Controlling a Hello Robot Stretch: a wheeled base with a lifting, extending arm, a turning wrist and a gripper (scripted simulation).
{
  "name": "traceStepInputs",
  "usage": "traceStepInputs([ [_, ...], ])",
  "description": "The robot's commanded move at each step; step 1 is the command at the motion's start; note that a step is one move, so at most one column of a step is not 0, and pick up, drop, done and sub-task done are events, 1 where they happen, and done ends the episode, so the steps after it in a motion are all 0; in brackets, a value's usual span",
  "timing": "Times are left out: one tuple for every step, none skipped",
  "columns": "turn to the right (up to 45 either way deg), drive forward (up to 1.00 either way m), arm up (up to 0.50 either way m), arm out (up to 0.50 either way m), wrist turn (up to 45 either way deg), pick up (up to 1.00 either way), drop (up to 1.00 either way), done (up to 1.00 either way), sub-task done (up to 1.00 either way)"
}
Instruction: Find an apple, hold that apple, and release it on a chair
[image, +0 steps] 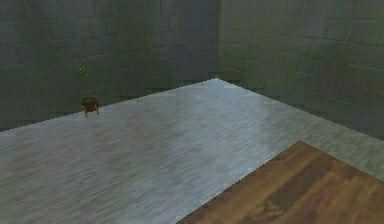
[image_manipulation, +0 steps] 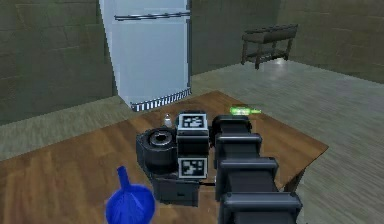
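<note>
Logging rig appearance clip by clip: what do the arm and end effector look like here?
The arm is a black square bar made of stepped, nested segments with lighter edges. At its far end are two white square tags with black marks. Left of them, the end effector has a dark, rounded body.

The forward view looks ahead and somewhat down across a pale grey plank floor (image: 150, 140) to a corner of dark stone-block walls (image: 140, 40), with a brown wooden counter (image: 300, 190) edging its lower right. The arm side view looks sideways, close over that counter along the dark square arm bar (image_manipulation: 250, 185), toward a white refrigerator (image_manipulation: 150, 50); both share counter and floor.
</note>
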Motion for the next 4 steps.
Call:
traceStepInputs([
  [0.0,0.0,0.0,0.0,36.0,0.0,0.0,0.0,0.0],
  [0.0,0.0,-0.4,0.0,0.0,0.0,0.0,0.0,0.0],
  [0.0,0.0,-0.32,0.0,0.0,0.0,0.0,0.0,0.0],
  [0.0,0.0,0.0,0.0,0.0,0.0,1.0,0.0,0.0],
])
